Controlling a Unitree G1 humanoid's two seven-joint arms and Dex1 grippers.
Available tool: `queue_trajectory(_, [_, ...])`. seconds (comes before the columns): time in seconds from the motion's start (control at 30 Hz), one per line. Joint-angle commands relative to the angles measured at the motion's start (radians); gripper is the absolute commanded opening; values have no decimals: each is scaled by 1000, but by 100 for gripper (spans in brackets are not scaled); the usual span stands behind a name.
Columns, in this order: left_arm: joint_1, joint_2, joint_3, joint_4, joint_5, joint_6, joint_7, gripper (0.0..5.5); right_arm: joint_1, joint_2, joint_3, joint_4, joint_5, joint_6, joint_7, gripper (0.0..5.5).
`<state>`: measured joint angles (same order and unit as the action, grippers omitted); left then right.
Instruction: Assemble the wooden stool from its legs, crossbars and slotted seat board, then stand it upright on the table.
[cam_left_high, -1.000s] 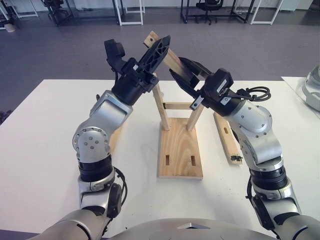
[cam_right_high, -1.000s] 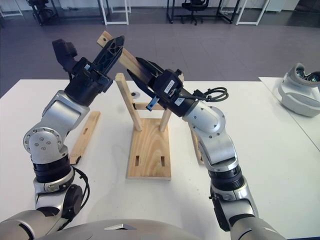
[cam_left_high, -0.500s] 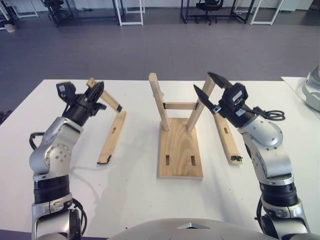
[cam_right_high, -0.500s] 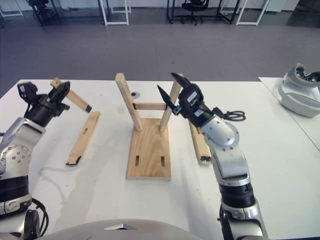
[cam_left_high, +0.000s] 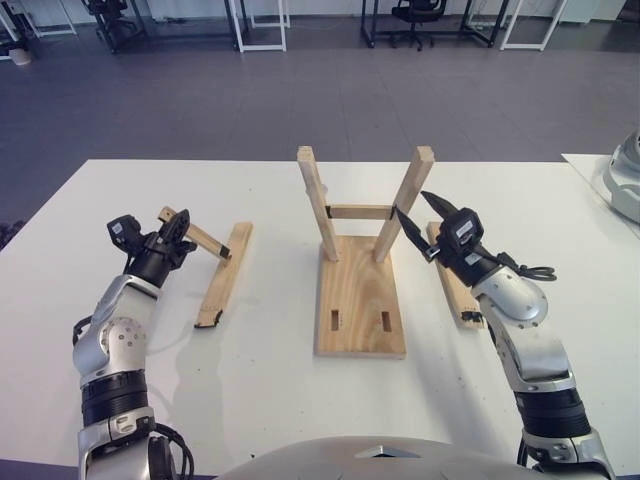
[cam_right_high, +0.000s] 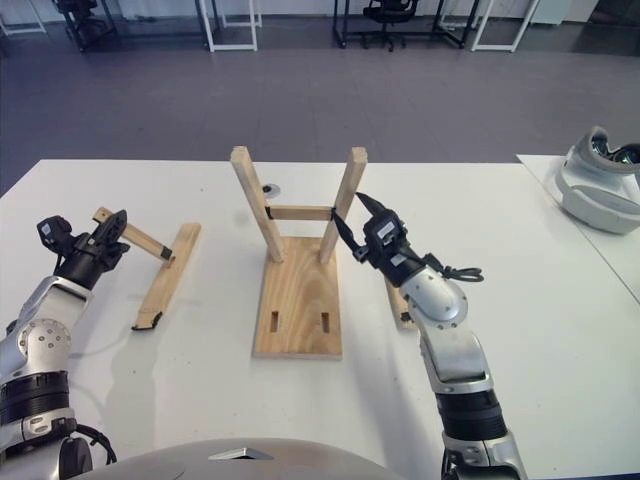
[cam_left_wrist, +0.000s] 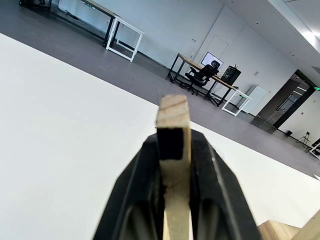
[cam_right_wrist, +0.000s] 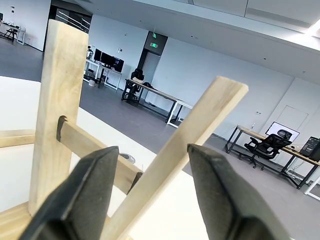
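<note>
Crossbar (cam_left_wrist: 173, 112) sits clamped in left gripper (cam_left_high: 174, 234); right gripper (cam_right_wrist: 150, 160) gapes, seemingly straddling leg (cam_right_wrist: 210, 112).

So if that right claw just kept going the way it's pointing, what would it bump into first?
Most likely the stool's right-hand leg: the open right gripper points at it, fingers either side of it in the wrist view. Depth is hard to judge exactly.

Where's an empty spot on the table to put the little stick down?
Bare table lies between the left loose leg and the seat board, and along the near edge. The right side is crowded: the right end effector is at the standing legs, beside the right loose leg.
</note>
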<state>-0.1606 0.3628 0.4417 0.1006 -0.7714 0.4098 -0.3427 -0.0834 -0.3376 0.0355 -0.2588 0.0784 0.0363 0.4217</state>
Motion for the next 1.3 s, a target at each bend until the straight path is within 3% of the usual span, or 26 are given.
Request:
queue_trajectory(0.03, [-21,-2,-20,35,40,-5,-19,41,2,6,-6,10,-1,-3,-11,257])
queue_trajectory(0.4, [41,-2,-51,27,169,-66,-1,41,-24,1,5,40,-5,-14,-6,257])
queue_trajectory(0.87, [183,-20,-322,120,495,-171,32,41,-33,-16,4,46,-29,-18,-14,257])
queue_trajectory(1.17, [65,30,-277,70,472,-210,40,41,-61,-11,-5,68,-39,-40,-16,257])
queue_trajectory(1.3, [34,56,-281,43,477,-165,19,132,-69,-6,-10,83,-39,-49,-22,257])
